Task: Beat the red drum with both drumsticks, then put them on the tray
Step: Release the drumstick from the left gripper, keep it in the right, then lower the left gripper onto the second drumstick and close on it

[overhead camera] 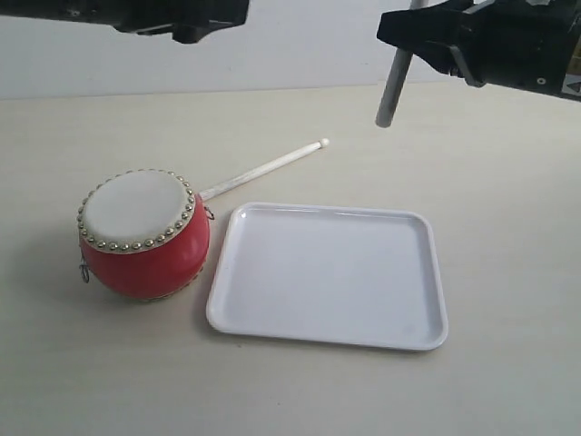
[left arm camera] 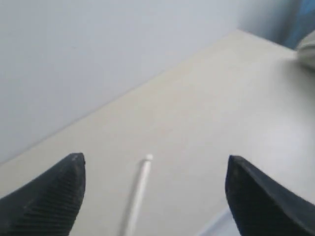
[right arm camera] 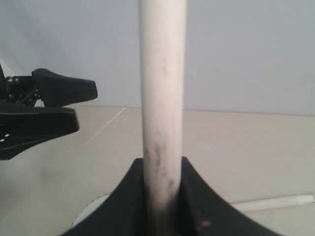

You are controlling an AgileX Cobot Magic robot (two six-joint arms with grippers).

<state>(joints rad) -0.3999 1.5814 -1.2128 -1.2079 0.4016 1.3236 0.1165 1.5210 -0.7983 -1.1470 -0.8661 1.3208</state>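
1. Bright, even, diffuse light; the exterior view is sharp.
2. The red drum casts only a faint, soft shadow on the table.
3. Left wrist view is hazy; the lying drumstick blurs.
4. In the right wrist view, the held drumstick is out of focus.

Matte black arms, ribbed wedge-shaped jaws

The red drum is finished in glossy red, topped by a matt cream skin and ringed with shiny brass-coloured metal studs. The tray is seen as smooth, glossy white plastic. The held drumstick is smooth, pale and dark-scuffed. Matt black ribbed pads are shown on the left claw. The table is matt.
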